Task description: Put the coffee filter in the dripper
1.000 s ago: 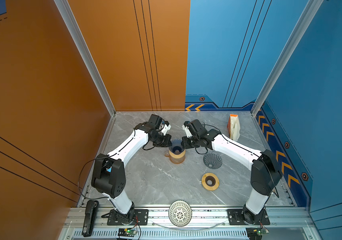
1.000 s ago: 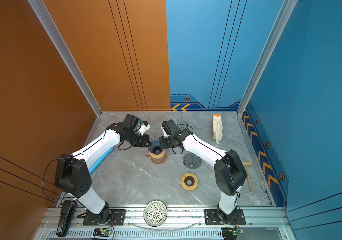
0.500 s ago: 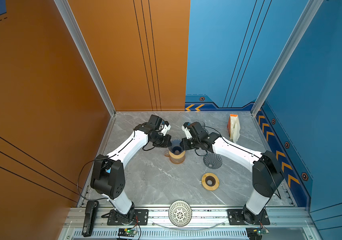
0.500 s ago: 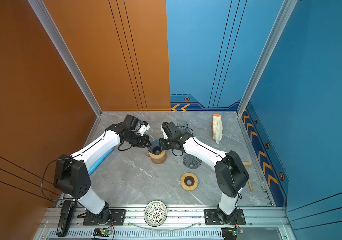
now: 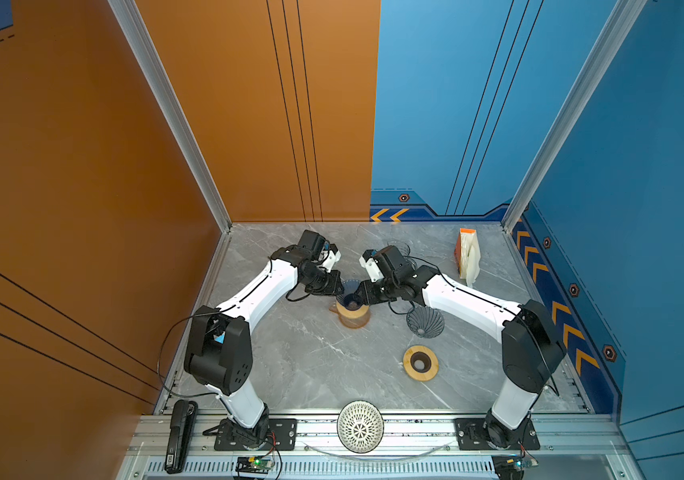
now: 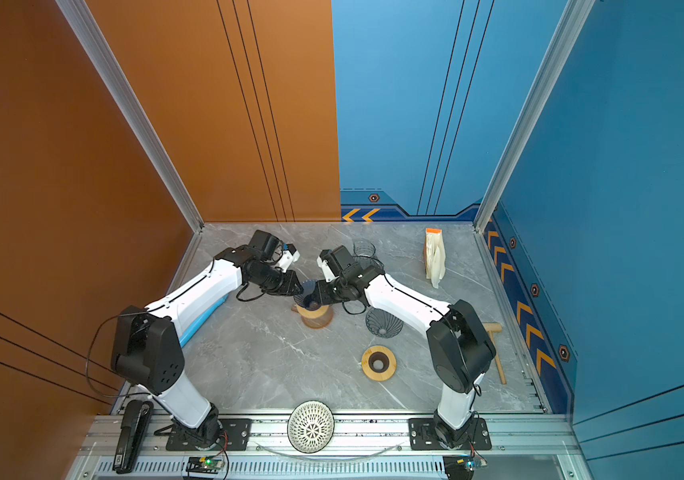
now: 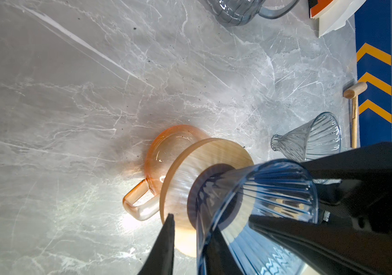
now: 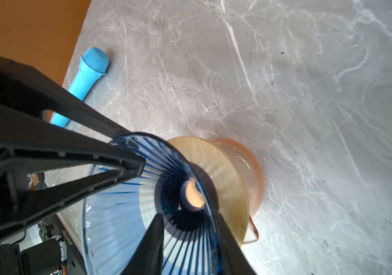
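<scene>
Straddling the rim of the blue dripper (image 7: 261, 190), the left gripper (image 7: 209, 217) has its jaws spread: one finger is outside the ribbed wall with a gap showing, the other inside. The right gripper (image 8: 187, 216) stands across the opposite rim, jaws likewise apart and pinching nothing. The dripper sits on a wooden collar (image 7: 190, 166) atop an amber glass mug (image 7: 166, 150).

The coffee filters (image 5: 468, 257) stand in their orange-topped pack, well apart from the dripper, behind it and to its right in both top views.

Only the right wrist view looks down the cone to its open hole. That view also shows a blue microphone (image 8: 83, 78), which appears beside the left arm in a top view (image 6: 203, 320). A wooden mallet (image 7: 354, 95) shows in the left wrist view and in a top view (image 6: 494, 345).

By count there are two drippers, the second a clear dripper (image 5: 425, 322) standing mouth up just right of the blue one. There are two wooden collars, the spare collar (image 5: 420, 363) lying flat in front of the clear dripper. One glass server (image 5: 399, 249) is behind the blue dripper, and one white perforated dome (image 5: 360, 426) is well in front of it.
</scene>
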You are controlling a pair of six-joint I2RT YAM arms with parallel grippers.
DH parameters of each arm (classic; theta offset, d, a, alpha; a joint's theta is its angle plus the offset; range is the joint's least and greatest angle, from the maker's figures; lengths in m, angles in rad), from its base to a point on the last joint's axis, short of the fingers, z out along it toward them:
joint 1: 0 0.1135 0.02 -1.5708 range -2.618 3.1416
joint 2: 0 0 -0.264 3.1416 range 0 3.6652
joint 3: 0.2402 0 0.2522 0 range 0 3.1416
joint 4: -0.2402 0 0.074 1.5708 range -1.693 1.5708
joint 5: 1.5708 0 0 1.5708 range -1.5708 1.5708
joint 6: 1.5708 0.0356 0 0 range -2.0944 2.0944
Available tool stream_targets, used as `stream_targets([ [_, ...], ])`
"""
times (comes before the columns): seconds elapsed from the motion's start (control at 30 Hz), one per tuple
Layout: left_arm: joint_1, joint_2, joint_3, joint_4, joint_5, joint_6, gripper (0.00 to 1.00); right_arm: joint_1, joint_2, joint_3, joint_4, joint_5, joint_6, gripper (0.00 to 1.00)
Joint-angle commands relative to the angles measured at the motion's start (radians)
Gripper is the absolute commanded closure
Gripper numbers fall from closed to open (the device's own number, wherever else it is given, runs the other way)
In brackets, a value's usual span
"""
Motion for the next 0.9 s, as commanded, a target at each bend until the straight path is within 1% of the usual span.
stream_targets([
  [0.0, 0.006, -0.007, 0.025, -0.027, -0.02, 0.0, 0.72, 0.005, -0.005, 0.032, -0.037, -0.012, -0.014, 0.64],
  [0.27, 0.005, -0.048, 0.043, -0.027, -0.029, -0.004, 0.62, 0.0, -0.057, 0.029, -0.042, 0.015, -0.083, 0.59],
  [0.3, 0.005, -0.056, 0.047, -0.027, -0.032, -0.002, 0.59, 0.001, -0.063, 0.03, -0.043, 0.015, -0.092, 0.59],
  [0.37, 0.008, -0.069, 0.058, -0.027, -0.04, -0.001, 0.54, -0.036, -0.08, 0.03, -0.043, 0.021, -0.105, 0.58],
  [0.53, 0.011, -0.107, 0.079, -0.027, -0.055, -0.001, 0.44, -0.059, -0.123, 0.039, -0.054, 0.047, -0.141, 0.57],
  [0.6, 0.002, -0.137, 0.083, -0.023, -0.1, 0.006, 0.4, -0.067, -0.146, 0.038, -0.06, 0.068, -0.161, 0.57],
  [0.7, -0.011, -0.187, 0.084, -0.003, -0.157, 0.016, 0.32, -0.082, -0.186, 0.02, -0.064, 0.108, -0.194, 0.55],
  [0.87, -0.015, -0.273, 0.058, 0.074, -0.181, 0.016, 0.26, -0.14, -0.275, -0.026, -0.073, 0.19, -0.219, 0.55],
])
